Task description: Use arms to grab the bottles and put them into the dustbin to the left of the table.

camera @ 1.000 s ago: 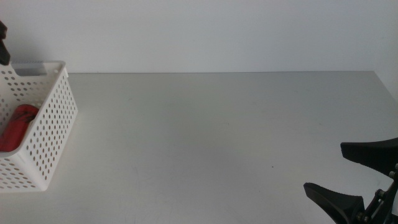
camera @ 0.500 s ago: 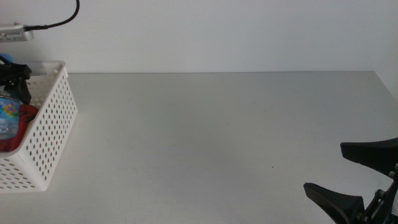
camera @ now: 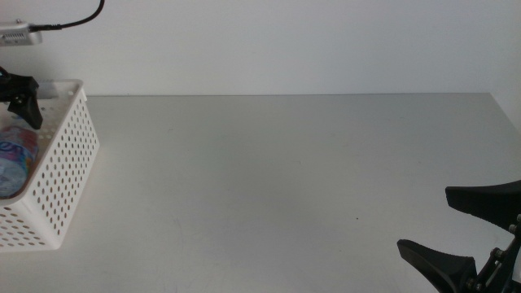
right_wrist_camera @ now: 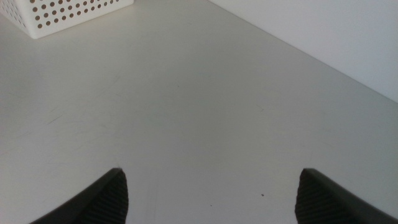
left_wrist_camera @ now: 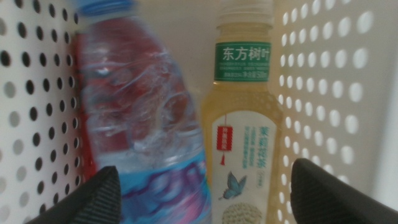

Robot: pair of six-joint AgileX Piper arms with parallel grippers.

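Since half a second earlier the water bottle [camera: 12, 163] had dropped deeper into the bin [camera: 61, 187] at the worktop's [camera: 285, 171] far left, lying along its length over the red can [left_wrist_camera: 79, 106], beside the tea bottle [left_wrist_camera: 242, 130]. The left gripper [left_wrist_camera: 202, 199] hovered above, jaws open and empty. The right gripper [camera: 464, 236] waited near right, jaws open.
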